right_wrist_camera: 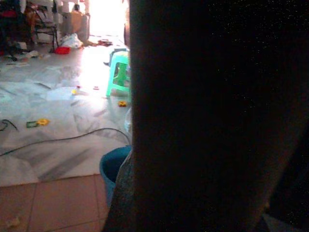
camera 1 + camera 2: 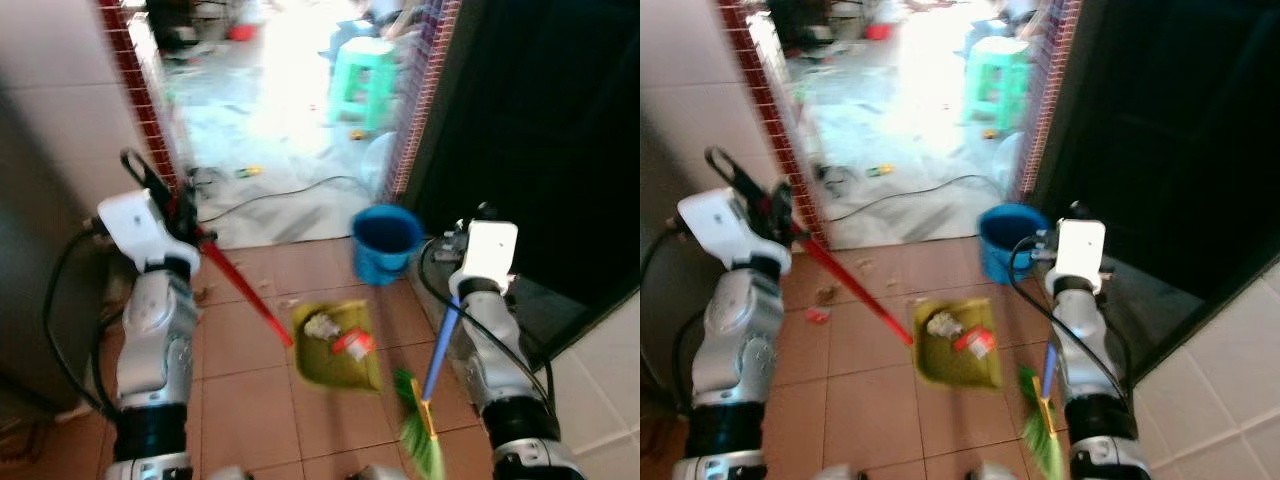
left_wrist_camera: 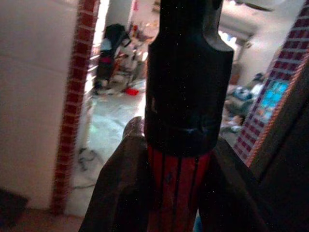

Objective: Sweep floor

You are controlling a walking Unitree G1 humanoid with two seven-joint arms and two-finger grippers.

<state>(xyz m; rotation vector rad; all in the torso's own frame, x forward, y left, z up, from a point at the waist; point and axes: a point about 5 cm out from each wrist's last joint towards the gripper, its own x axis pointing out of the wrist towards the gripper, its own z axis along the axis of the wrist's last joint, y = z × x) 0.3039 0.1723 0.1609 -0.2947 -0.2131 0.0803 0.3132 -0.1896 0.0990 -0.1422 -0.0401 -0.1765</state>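
Fingers on my left gripper [image 2: 170, 205] are clamped around the top of the dustpan's red handle [image 2: 245, 290]; the left wrist view shows the black cap and red shaft [image 3: 178, 188] pinched between them. My right gripper [image 2: 462, 262] carries the broom by its blue handle [image 2: 440, 345], though I cannot tell from these pictures how its fingers sit on it.

From that grip the red handle slopes down and rightward to the yellow-green dustpan [image 2: 340, 345], which is held up above the terracotta tiles between my 2 arms. It already holds a white crumpled scrap [image 2: 320, 325] and a red-and-white piece [image 2: 352, 344]. The broom's green bristles [image 2: 420, 430] hang just beside the pan's right edge, close to my right side.

Just beyond the pan stands a blue bucket [image 2: 385, 242], at the doorway to a brighter room where a cable [image 2: 290, 190] trails over the pale floor and a green stool [image 2: 362, 80] stands further off. Small bits of litter [image 2: 820, 305] lie on the tiles to my left.

I judge the collecting step is well along: debris is in the pan. Next I would either sweep in the leftover crumbs or carry the pan level to the bucket and tip it, keeping it flat so nothing slides out
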